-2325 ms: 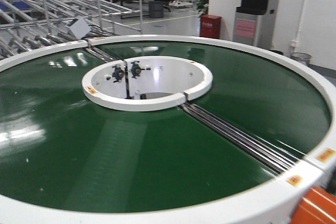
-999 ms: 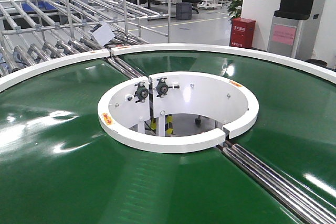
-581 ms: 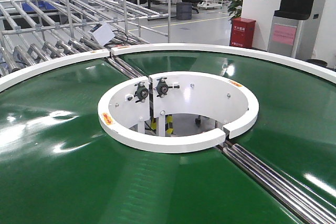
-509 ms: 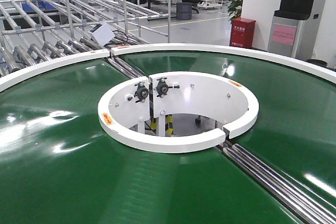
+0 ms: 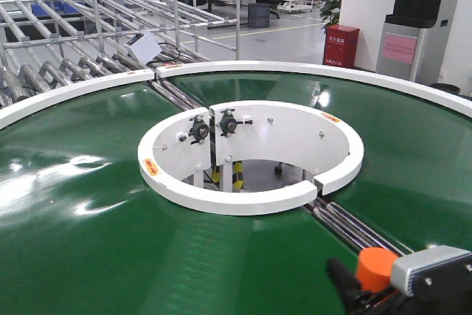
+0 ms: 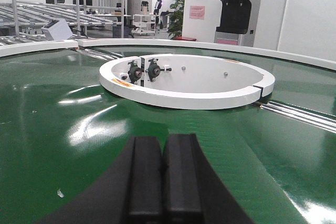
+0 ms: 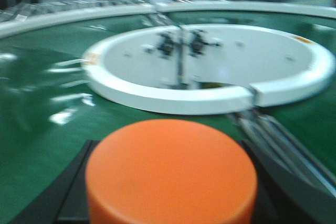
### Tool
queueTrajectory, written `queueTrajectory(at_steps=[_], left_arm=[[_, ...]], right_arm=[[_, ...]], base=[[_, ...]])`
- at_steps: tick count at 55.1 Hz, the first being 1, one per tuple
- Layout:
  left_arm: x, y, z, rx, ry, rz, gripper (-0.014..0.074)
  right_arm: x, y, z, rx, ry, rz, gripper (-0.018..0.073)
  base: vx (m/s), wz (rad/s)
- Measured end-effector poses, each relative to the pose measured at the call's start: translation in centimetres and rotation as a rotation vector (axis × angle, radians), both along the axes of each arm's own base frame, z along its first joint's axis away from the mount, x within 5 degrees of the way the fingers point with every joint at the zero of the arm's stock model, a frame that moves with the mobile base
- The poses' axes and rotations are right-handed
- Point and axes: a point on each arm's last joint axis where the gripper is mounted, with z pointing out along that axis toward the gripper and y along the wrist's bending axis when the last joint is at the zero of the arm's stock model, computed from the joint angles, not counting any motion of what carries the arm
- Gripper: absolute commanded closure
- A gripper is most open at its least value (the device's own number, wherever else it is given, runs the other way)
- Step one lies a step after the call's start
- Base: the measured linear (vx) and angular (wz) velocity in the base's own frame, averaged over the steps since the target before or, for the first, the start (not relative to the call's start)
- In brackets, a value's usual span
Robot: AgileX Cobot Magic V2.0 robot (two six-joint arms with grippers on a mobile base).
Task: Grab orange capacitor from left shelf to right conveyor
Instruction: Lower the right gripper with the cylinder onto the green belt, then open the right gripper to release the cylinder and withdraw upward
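The orange capacitor [image 5: 376,268] shows at the bottom right of the front view, held in my right gripper [image 5: 369,293] over the green belt of the right conveyor [image 5: 110,241]. In the right wrist view the capacitor's round top [image 7: 170,174] fills the foreground between the black fingers [image 7: 71,192], which are shut on it; the picture is blurred. My left gripper [image 6: 163,177] is shut with its two black pads pressed together and nothing between them, low over the belt [image 6: 63,145]. The left shelf is out of view.
The conveyor's white inner ring [image 5: 251,156] with bearings sits mid-belt. Metal rollers [image 5: 354,230] cross the belt on the right. Bare steel roller racks [image 5: 66,42] stand behind the outer white rim [image 5: 310,70]. A red box [image 5: 341,46] and a water dispenser [image 5: 413,20] lie beyond.
My right gripper with the orange capacitor has come into the front view at the bottom right; half a second ago it was not visible there. The view itself has held still for the last second.
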Motion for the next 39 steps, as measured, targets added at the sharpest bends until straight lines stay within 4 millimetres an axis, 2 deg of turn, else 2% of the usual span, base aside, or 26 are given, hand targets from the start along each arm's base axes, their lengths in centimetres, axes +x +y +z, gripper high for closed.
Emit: queueTrajectory(at_steps=[5, 15, 29, 39], left_arm=[[0.0, 0.0, 0.0, 0.0, 0.0, 0.0, 0.0603], [0.0, 0.0, 0.0, 0.0, 0.0, 0.0, 0.0603], [0.0, 0.0, 0.0, 0.0, 0.0, 0.0, 0.0603], [0.0, 0.0, 0.0, 0.0, 0.0, 0.0, 0.0603]], right_arm=[[1.3, -2.1, -0.9, -0.037, -0.002, -0.071, 0.0566], [2.9, -3.5, -2.9, -0.073, -0.002, -0.099, 0.0566], [6.6, -2.1, -8.0, -0.082, 0.078, -0.014, 0.0559], [7.0, -1.1, -10.5, -0.143, 0.121, 0.105, 0.0519]], base=[[0.0, 0.0], [0.0, 0.0], [0.0, 0.0], [0.0, 0.0]])
